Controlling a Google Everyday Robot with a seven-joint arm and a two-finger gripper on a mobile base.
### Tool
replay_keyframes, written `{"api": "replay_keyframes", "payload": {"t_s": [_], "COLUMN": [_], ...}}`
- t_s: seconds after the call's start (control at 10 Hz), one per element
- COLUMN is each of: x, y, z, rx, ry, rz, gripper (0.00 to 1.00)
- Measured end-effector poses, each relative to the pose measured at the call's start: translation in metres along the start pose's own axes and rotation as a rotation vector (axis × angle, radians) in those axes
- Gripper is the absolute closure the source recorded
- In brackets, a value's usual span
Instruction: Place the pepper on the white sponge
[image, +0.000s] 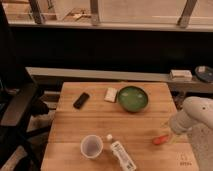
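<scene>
Wooden surface: the pepper lies crosswise near its right edge, just beside the claw, which is part open. The sponge sits well apart, up-left, beside the bowl.

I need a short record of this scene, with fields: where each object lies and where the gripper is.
pepper: lying on table, front right
white sponge: far side, just left of green bowl
gripper: right side, close beside pepper
phone: far left
cup: front, bottle beside it
task state: pepper not yet on white sponge
</scene>
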Motion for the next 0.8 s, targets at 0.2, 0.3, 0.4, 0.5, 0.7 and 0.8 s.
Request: {"api": "replay_keyframes", "payload": {"t_s": [0.2,0.3,0.4,0.5,0.7,0.8], "x": [0.000,0.001,0.003,0.004,0.008,0.010], "y": [0.003,0.003,0.002,0.000,-0.004,-0.007], "z": [0.018,0.022,0.025,0.026,0.017,0.008], "rx": [-0.039,-0.047,-0.052,-0.047,-0.023,0.002], "ry": [-0.020,-0.025,-0.026,-0.025,-0.019,-0.017], "rz": [0.008,0.013,0.022,0.026,0.035,0.041], "gripper": [0.38,0.42,0.54,0.63,0.83,0.94]}}
